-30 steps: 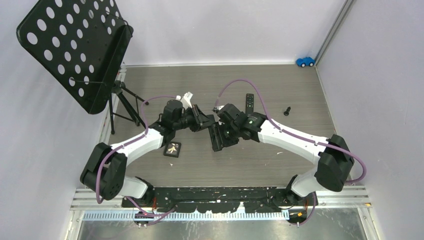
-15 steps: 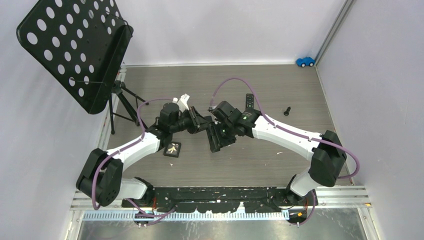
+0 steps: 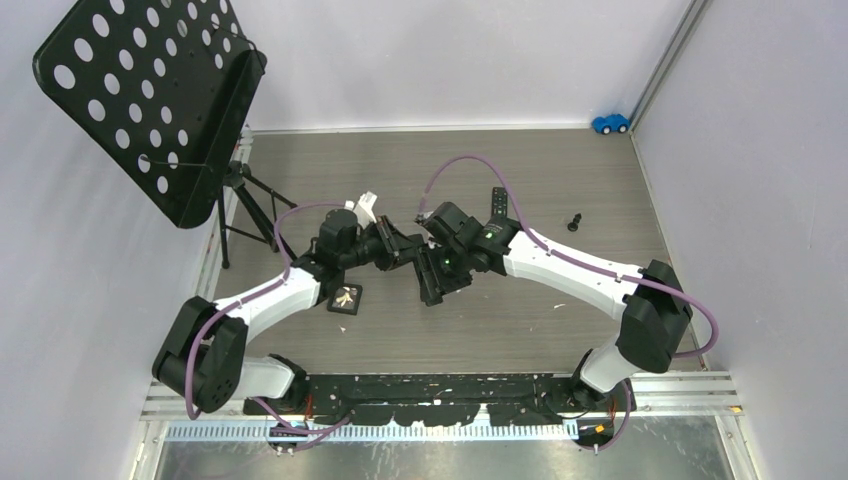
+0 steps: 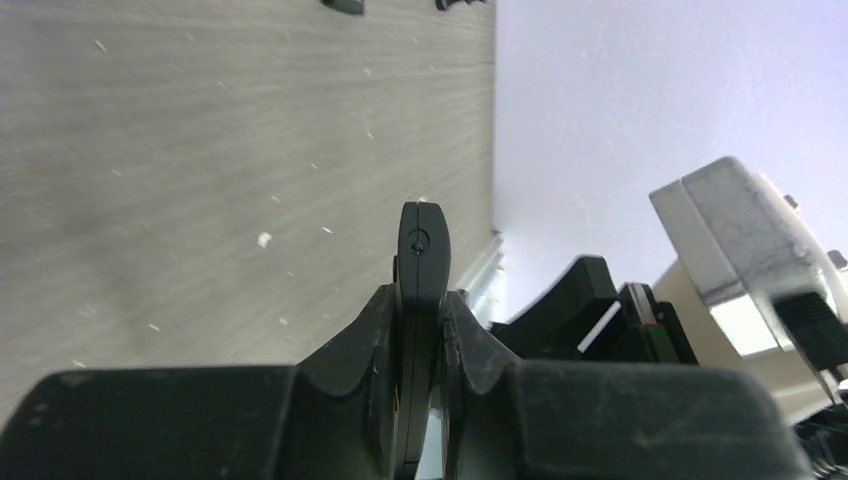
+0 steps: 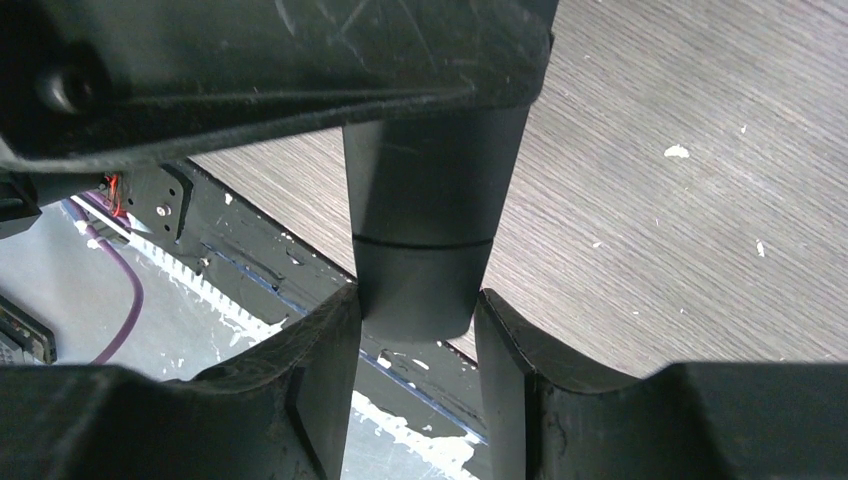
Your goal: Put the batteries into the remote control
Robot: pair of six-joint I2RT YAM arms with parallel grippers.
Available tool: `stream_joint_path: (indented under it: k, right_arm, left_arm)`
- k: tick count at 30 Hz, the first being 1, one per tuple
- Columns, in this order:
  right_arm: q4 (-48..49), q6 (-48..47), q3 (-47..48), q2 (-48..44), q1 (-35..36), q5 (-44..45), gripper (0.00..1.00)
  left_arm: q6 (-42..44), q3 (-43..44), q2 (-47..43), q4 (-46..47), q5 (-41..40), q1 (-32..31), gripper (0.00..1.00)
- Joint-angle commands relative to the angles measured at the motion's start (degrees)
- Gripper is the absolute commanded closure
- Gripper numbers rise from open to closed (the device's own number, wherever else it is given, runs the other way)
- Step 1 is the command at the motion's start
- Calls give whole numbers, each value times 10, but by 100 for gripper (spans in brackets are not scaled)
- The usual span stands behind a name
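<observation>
While the left hand [image 4: 420,305] pinches a thin, smooth black remote [image 4: 423,240] edge-on at centre frame, the right hand [image 5: 417,310] straddles its end above wood-grain tabletop [image 5: 650,200]; whether it squeezes, I cannot tell.

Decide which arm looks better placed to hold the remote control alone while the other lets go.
Probably the left. The left gripper has its jaws shut firmly on the remote control. The right gripper holds just its end at the very tips of its jaws, so it could release more easily.
</observation>
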Motion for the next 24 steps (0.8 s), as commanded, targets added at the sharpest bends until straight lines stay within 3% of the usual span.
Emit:
stream_joint_path:
  k: [1, 11, 18, 24]
  right_arm:
    - [117, -9, -11, -4, -4, 58, 49]
    - [132, 13, -55, -56, -4, 102, 50]
    - [171, 46, -89, -116, -4, 63, 25]
    - [209, 106, -120, -168, -5, 57, 16]
  left_arm:
    - [-111, 5, -28, 82, 108, -16, 100]
    - [-121, 17, -29, 81, 87, -10, 100]
    - [-121, 15, -33, 80, 76, -5, 100]
    - [-124, 15, -42, 81, 62, -3, 100]
